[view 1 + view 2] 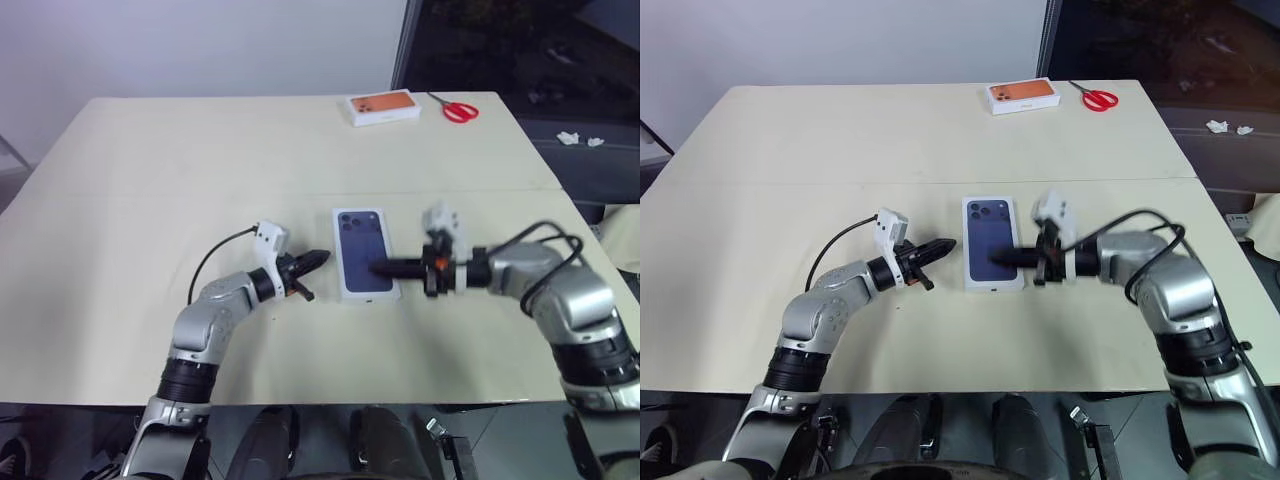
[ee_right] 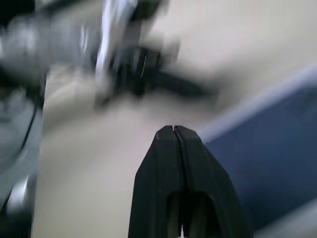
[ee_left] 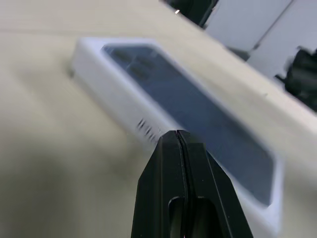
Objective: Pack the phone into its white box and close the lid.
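Left gripper (image 1: 322,258): fingers pressed together, empty, just beside the lid's left edge. Lid (image 1: 362,252): on the white box, mid-table, phone picture up. Right gripper (image 1: 376,267): fingers together, empty, over the lid.

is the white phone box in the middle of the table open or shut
Shut. The white cardboard box lies flat on the beige table with its lid, printed with a dark blue phone picture, seated squarely on top; no tan inner floor shows.
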`<state>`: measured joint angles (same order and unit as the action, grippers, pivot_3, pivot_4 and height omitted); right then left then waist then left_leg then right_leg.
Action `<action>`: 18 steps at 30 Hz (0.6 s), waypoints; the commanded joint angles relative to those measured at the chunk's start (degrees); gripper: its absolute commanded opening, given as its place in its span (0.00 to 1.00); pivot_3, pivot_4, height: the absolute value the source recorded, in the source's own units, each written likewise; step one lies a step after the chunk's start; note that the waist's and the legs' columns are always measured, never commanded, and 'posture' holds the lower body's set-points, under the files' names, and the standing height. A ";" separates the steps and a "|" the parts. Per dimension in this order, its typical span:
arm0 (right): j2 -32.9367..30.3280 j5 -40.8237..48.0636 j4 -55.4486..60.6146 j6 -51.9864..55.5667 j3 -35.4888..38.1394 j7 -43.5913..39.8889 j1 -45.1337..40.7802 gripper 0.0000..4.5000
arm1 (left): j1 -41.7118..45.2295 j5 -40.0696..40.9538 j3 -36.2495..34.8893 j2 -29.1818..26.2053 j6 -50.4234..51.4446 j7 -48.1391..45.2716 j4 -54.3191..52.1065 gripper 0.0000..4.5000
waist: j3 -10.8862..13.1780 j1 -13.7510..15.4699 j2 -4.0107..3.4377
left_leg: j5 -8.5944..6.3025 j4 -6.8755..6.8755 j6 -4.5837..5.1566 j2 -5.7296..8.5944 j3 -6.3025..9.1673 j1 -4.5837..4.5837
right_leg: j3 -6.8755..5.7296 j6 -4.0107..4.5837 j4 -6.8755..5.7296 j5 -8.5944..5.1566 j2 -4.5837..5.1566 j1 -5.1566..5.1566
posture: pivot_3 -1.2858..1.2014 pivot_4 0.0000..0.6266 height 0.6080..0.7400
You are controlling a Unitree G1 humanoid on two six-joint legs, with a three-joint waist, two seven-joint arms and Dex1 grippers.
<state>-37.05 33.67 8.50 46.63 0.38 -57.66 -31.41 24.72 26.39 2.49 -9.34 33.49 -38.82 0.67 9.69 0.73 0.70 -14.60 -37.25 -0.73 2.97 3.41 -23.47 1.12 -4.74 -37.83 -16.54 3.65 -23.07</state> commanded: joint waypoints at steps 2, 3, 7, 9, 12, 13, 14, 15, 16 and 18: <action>2.63 -12.04 -11.77 -10.66 -2.12 10.54 -3.61 0.01 | 7.18 -0.63 0.43 2.11 -3.28 -0.01 3.07 0.00 | -0.01 0.15 0.04 | 0.00 -0.01 0.00 0.09 0.00 0.00 | -0.01 0.00 0.01 0.00 0.06 0.02 | 0.52 0.24 1.00; 2.90 -14.22 -14.05 -13.11 -3.08 11.40 -4.06 0.01 | 8.79 -1.82 1.09 2.64 -4.79 -0.04 5.44 0.00 | -0.01 0.16 0.04 | 0.00 -0.02 0.00 0.15 -0.01 0.00 | -0.01 0.00 0.00 0.00 0.05 0.02 | 0.52 0.24 1.00; 7.29 -16.62 -20.51 -17.52 -3.99 13.59 -5.82 0.01 | 14.53 -7.99 3.34 4.69 -13.04 0.75 18.34 0.00 | -0.01 -0.46 0.05 | 0.18 -0.01 -0.30 0.19 -0.13 -0.01 | 0.02 0.00 0.00 0.00 0.01 -0.04 | 0.52 0.24 1.00; 8.68 -18.82 -22.31 -19.94 -5.49 13.85 -5.56 0.01 | 16.17 -10.41 4.10 5.35 -15.78 1.15 24.08 0.00 | 0.00 -0.74 0.05 | 0.21 0.01 -0.33 0.14 -0.16 -0.01 | 0.05 -0.01 -0.06 0.00 0.00 -0.10 | 0.52 0.24 1.00; 9.93 -21.18 -24.48 -21.26 -6.55 14.99 -5.20 0.01 | 16.79 -14.58 7.33 5.12 -16.07 0.06 30.60 0.00 | -0.01 -1.40 0.05 | 0.20 0.03 -0.32 0.12 -0.13 -0.01 | 0.04 -0.01 -0.14 0.00 -0.04 -0.14 | 0.52 0.24 1.00; 10.11 -21.23 -24.18 -21.14 -6.72 14.70 -4.82 0.01 | 16.47 -16.02 8.74 4.79 -16.32 -0.63 31.63 0.00 | -0.01 -1.41 0.05 | 0.20 0.02 -0.31 0.12 -0.13 -0.01 | 0.04 -0.01 -0.17 0.00 -0.05 -0.14 | 0.52 0.24 1.00; 9.97 -21.28 -23.44 -20.84 -6.90 14.28 -4.27 0.01 | 16.00 -16.28 9.34 4.67 -15.47 -1.49 31.91 0.00 | -0.02 -1.42 0.04 | 0.18 0.02 -0.28 0.11 -0.11 0.00 | 0.03 -0.01 -0.17 0.00 -0.06 -0.13 | 0.52 0.24 1.00; 9.68 -21.19 -22.60 -20.35 -7.02 13.67 -3.72 0.01 | 15.64 -16.41 9.57 4.52 -15.02 -1.93 31.81 0.00 | -0.03 -1.43 0.03 | 0.15 0.02 -0.23 0.11 -0.10 0.02 | 0.02 -0.01 -0.17 0.00 -0.06 -0.11 | 0.52 0.24 1.00; 8.44 -20.72 -20.48 -19.34 -7.50 11.60 -2.38 0.01 | 14.91 -16.44 9.66 3.91 -14.18 -2.30 30.75 0.00 | -0.06 -1.42 0.02 | 0.07 0.02 -0.09 0.11 -0.10 0.06 | 0.02 -0.01 -0.17 0.00 -0.06 -0.06 | 0.52 0.24 1.00; 6.83 -20.30 -17.66 -18.00 -7.91 9.16 -0.58 0.01 | 13.94 -16.59 9.55 3.07 -13.29 -2.52 29.13 0.00 | -0.07 -1.39 0.02 | 0.05 0.02 -0.06 0.11 -0.09 0.08 | 0.02 -0.02 -0.16 -0.01 -0.05 -0.03 | 0.52 0.24 1.00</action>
<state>-28.91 12.64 -11.84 27.48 -6.78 -46.40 -33.08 40.83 11.78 10.37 -5.21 17.38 -40.89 28.77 9.62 -0.65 0.72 -14.55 -37.24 -0.78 3.08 3.33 -23.39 1.14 -4.76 -37.98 -16.55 3.60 -23.09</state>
